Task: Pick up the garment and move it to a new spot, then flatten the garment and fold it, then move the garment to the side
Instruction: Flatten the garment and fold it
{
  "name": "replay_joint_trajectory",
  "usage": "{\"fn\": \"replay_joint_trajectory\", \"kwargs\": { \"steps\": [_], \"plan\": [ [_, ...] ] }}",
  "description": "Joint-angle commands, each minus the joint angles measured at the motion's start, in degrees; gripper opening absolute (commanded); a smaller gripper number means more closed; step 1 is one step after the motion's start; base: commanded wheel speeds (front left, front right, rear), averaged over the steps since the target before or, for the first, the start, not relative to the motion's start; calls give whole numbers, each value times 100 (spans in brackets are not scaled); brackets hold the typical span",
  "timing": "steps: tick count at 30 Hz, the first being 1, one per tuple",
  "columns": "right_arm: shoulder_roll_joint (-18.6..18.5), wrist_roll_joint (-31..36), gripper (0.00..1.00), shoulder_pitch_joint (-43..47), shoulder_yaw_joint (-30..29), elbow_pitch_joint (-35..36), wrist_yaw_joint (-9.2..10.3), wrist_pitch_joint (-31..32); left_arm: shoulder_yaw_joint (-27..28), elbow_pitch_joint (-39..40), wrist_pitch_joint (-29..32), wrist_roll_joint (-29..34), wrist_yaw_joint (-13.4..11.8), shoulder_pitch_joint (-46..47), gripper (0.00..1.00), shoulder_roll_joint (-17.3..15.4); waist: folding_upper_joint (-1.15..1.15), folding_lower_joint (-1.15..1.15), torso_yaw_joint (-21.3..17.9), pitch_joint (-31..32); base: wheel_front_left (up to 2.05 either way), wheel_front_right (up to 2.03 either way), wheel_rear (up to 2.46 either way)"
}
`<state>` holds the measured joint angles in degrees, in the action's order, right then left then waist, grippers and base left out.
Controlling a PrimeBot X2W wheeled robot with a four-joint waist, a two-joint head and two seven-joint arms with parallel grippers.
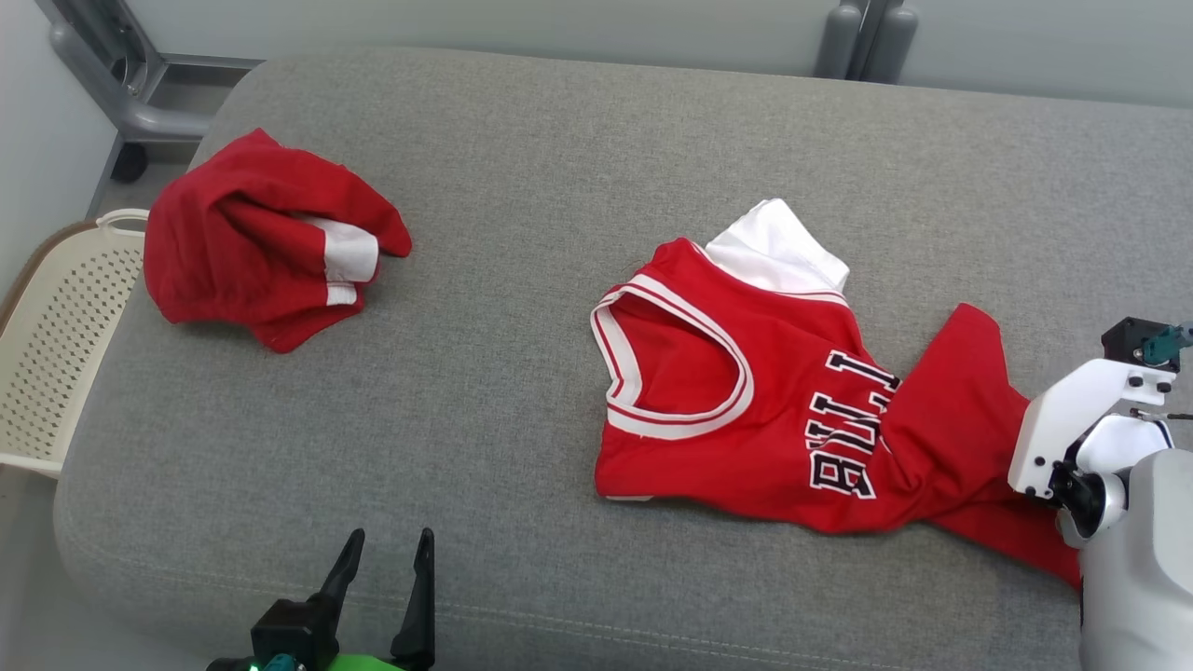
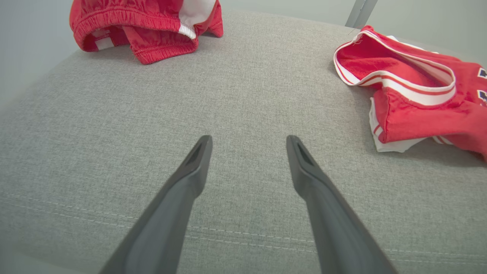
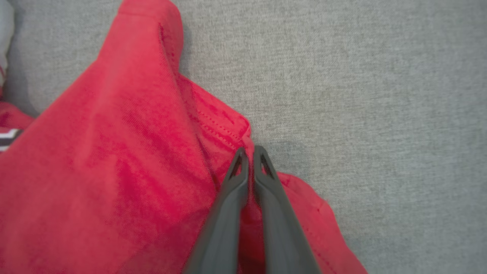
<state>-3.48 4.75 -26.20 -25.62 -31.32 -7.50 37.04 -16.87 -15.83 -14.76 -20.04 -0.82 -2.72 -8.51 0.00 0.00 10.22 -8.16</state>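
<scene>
Right claw is basically pinched closed. The two dark fingers are nearly touching, with a thin sliver of the jersey caught between the tips, right at a stitched hem fold. In the head view its fingers are hidden behind the white wrist housing, which sits over the jersey's hem end.

The jersey is a red knit basketball tank, soft and rumpled. It has white-and-red striped trim round the scooped neck and black block letters outlined in white. A white flap pokes out at its far edge. Its long axis runs sideways across the cushion: hem at the right claw, neck opening pointing away from it toward the robot's left, so the lettering reads turned on its side. The fabric bunches into ridges fanning out from the pinch.

Left claw is spread wide with nothing in it, hovering over bare grey woven upholstery just past a stitched seam. The jersey's neck lies ahead and to its right, apart from it. A bundled pair of red shorts with a gathered elastic waistband and white panels sits ahead to its left. Further left of that claw is a cream perforated plastic basket.
</scene>
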Motion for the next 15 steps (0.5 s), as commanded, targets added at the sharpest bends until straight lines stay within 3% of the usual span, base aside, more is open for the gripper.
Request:
{"fn": "replay_joint_trajectory", "kwargs": {
  "steps": [1, 11, 15],
  "plan": [
    [-16, 11, 0, -70, 1, -16, 2, -67, 0, -13, -29, -26, -28, 114, 100, -49, 0, 0, -5, 8, 0, 0, 0],
    [-56, -212, 0, -415, 211, 361, 2, -583, -7, -40, -41, -63, -54, -2, 100, -54, 0, 0, -136, 187, 0, 0, 0],
    [-101, -323, 0, -447, 35, 735, 2, -645, -40, -53, -44, -66, -68, -85, 100, -60, 0, 0, -156, 357, 0, 0, 0]
  ]
}}
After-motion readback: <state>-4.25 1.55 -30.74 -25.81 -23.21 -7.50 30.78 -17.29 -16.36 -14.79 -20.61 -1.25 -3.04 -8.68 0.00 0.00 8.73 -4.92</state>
